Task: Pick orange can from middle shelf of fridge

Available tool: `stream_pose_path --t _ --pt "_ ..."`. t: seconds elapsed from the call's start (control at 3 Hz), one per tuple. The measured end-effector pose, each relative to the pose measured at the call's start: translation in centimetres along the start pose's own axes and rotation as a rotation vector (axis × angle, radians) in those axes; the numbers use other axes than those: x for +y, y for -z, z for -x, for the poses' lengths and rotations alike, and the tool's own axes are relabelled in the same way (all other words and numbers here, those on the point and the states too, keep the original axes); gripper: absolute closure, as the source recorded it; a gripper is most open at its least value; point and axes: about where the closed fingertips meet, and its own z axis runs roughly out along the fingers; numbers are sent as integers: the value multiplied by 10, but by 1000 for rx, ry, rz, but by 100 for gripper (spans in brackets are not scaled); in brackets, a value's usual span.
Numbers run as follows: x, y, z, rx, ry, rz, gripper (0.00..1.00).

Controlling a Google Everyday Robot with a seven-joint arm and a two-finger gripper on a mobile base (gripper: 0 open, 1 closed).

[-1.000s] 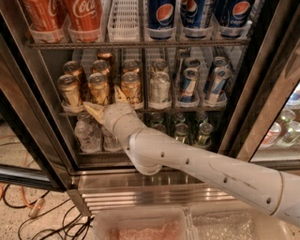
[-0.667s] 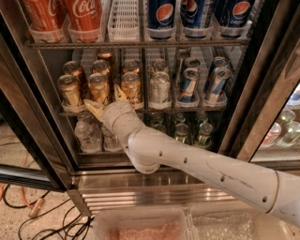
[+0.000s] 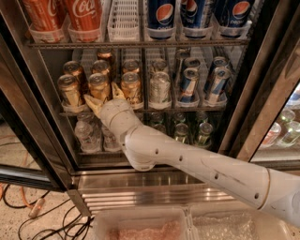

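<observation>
The tool [image 3: 103, 98] is reaching onto the middle shelf [image 3: 187, 111] of the fridge [image 3: 154, 188], its fingers [image 3: 91, 102] sitting apart and empty either side of the front orange can [image 3: 99, 86], ready for closing on it.

Pepsi cans [image 3: 165, 14] as landmark. Coca-Cola cans [image 3: 84, 16] left of them, white basket [image 3: 125, 18] between. Silver-white can [image 3: 160, 89] directly below; slim blue cans [image 3: 190, 84] below-right. Water bottles [image 3: 86, 133] lower, to left. Cables [image 3: 28, 211] far below-left. Clear bins [image 3: 140, 222] far below.

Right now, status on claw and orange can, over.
Claw at front of middle shelf, at second orange can from left. Can upright on shelf. Neighbour cans close either side.
</observation>
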Motion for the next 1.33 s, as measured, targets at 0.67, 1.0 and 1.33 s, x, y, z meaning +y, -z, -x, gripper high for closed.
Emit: stream_pose_path --t 0.67,1.0,1.33 --pt "0 -3 -3 -2 -6 -3 75" --pt "0 -3 -4 -1 -8 -3 97" --pt "1 -4 -2 -4 -7 -2 100"
